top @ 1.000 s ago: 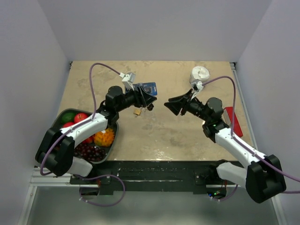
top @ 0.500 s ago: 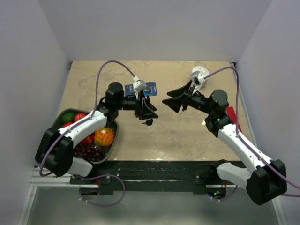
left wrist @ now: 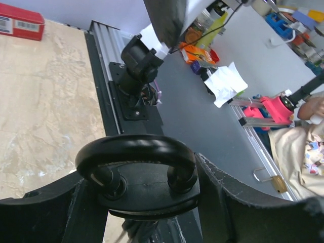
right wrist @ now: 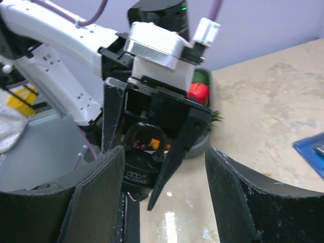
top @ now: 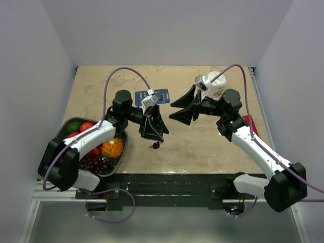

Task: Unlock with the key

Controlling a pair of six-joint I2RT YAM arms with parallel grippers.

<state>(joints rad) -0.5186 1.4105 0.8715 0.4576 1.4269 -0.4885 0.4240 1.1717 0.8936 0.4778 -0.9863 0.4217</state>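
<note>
1 padlock lettered "AJING" sits clamped between left gripper jaws; right gripper jaws gape wide.

Black metal and bright fruit on beige marbling

The table is beige with pale mottled veins. The left gripper and right gripper are black, on white arms trailing purple cables. The padlock is black, shackle included; the key looks dark. A dark tray shows red, green, orange and deep-purple fruit; the card is blue, the box red.
</note>
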